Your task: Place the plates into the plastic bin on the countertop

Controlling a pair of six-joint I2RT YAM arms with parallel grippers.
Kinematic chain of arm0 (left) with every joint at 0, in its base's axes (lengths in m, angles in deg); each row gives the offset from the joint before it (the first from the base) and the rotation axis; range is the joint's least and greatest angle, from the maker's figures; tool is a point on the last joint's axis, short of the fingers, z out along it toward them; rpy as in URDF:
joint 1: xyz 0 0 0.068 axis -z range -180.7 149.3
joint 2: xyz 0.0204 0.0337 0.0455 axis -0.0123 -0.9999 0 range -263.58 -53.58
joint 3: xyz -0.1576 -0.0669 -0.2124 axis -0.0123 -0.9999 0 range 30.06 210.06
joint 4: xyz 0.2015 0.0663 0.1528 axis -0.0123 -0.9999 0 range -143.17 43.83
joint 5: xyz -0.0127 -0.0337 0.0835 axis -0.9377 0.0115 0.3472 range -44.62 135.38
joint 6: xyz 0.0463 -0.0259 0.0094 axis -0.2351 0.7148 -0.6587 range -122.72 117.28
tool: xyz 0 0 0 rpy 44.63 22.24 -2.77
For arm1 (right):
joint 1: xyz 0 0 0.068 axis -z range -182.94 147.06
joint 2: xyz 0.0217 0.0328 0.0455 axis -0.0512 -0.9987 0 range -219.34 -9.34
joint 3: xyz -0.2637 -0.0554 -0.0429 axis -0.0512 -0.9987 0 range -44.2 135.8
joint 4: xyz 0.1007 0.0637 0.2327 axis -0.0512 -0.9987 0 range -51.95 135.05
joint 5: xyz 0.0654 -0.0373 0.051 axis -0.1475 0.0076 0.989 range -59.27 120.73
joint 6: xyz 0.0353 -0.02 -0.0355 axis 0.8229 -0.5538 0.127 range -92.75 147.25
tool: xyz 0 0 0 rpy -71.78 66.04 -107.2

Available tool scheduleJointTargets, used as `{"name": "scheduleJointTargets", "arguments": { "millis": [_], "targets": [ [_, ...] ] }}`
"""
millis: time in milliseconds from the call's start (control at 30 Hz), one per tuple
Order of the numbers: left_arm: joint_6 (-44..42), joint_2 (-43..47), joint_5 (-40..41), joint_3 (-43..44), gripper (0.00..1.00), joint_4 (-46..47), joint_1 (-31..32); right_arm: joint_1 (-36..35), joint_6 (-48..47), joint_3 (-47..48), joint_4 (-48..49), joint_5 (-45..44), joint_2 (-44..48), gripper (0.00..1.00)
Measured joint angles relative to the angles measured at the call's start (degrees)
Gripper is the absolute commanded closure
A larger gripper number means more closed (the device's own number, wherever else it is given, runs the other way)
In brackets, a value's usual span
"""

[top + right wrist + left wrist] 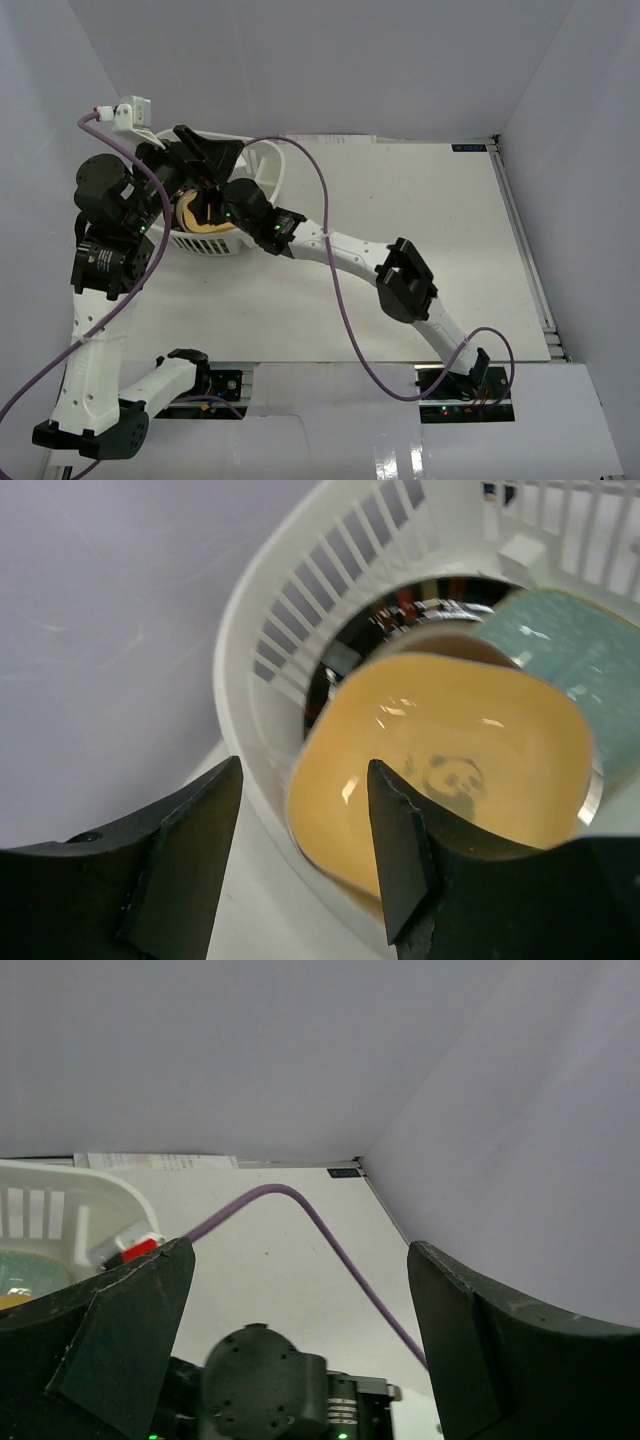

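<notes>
The white slotted plastic bin point(276, 170) stands at the far left of the countertop point(400, 230). In the right wrist view the bin point(300, 610) holds a yellow rounded-square plate point(450, 750) with a panda face on top, a mint plate point(570, 650) beside it and a dark glossy plate point(400, 610) beneath. My right gripper point(305, 780) is open and empty, its jaws either side of the bin's near rim and the yellow plate's edge. My left gripper point(300, 1270) is wide open and empty above the bin point(60, 1200). The yellow plate point(195, 215) shows under both grippers in the top view.
White walls close in the countertop on the left, back and right. A purple cable point(330, 230) loops from the right wrist over the right arm point(400, 280). It also crosses the left wrist view point(340, 1250). No plates show on the countertop outside the bin.
</notes>
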Motion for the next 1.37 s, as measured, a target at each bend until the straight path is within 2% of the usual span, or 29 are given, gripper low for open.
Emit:
{"name": "scheduleJointTargets", "arguments": {
  "millis": [33,67,133,167,267,400,500,633,733,800,833,867,933,967,1000,1033,1200,1267,1367],
  "targets": [
    [0.0,-0.04,-0.11,0.48,0.02,0.15,0.0,0.31,-0.85,-5.4,1.36,0.17,3.48,0.43],
    [0.02,0.04,-0.26,0.72,0.02,0.24,0.0,0.59,-1.68,-11.17,1.86,0.17,7.52,0.5],
    [0.09,0.37,-1.01,0.81,0.02,0.39,0.0,1.05,-3.52,-24.3,4.98,0.44,16.96,0.57],
    [0.09,0.59,-1.73,0.74,0.02,0.42,0.0,1.31,-4.28,-30.73,5.77,0.39,22.29,0.68],
    [0.09,1.51,-3.23,-1.09,0.02,0.87,0.0,1.79,-6.4,-45.42,9.29,0.35,35.65,0.87],
    [-0.44,3.37,-3.89,-5.97,0.02,0.17,0.02,2.14,-8.92,-59.49,12.57,0.44,50.21,0.92],
    [-0.63,3.39,-3.69,-7.41,0.02,-1.27,0.02,3.1,-10.23,-62.16,11.96,1.97,53.31,0.92],
    [-1.01,3.45,-3.37,-7.43,0.02,-1.79,0.02,4.35,-12.15,-59.34,8.33,4.74,49.0,0.92],
    [-1.88,4.5,-3.15,-8.17,0.02,-2.54,0.02,4.35,-12.94,-61.64,6.62,5.9,48.76,0.92],
    [-2.38,5.9,-3.65,-10.19,0.02,-2.6,0.02,4.35,-13.38,-64.06,5.53,6.12,50.47,0.87],
    [-2.58,6.62,-4.11,-11.23,0.02,-2.8,0.02,4.35,-13.62,-65.29,4.72,6.25,52.0,0.82],
    [-2.8,7.37,-4.94,-12.35,0.02,-2.84,0.02,4.31,-14.03,-66.77,3.89,6.47,54.53,0.65],
    [-3.41,8.41,-7.08,-14.03,0.02,-3.13,0.02,4.31,-14.56,-70.49,2.91,6.54,61.44,0.45],
    [-3.76,8.9,-8.24,-14.62,0.02,-3.3,0.02,4.31,-15.08,-72.41,2.29,6.54,66.12,0.21],
    [-4.09,9.29,-9.4,-15.08,0.02,-3.5,0.02,4.31,-15.5,-74.38,1.9,6.47,70.86,0.06],
    [-4.37,9.81,-10.25,-15.39,0.02,-3.63,0.02,4.31,-15.85,-76.35,0.87,5.99,76.43,0.1],
    [-4.7,13.81,-14.27,-16.92,0.02,-2.34,0.09,4.17,-16.87,-83.58,-3.96,-2.38,101.53,0.1],
    [-4.46,16.0,-16.2,-19.32,0.02,-0.39,0.11,4.26,-16.31,-86.29,-5.6,-6.29,107.75,0.1],
    [-3.52,17.05,-18.8,-23.02,0.02,1.97,0.28,4.24,-15.3,-89.26,-8.9,-9.53,110.01,0.1]
  ]
}}
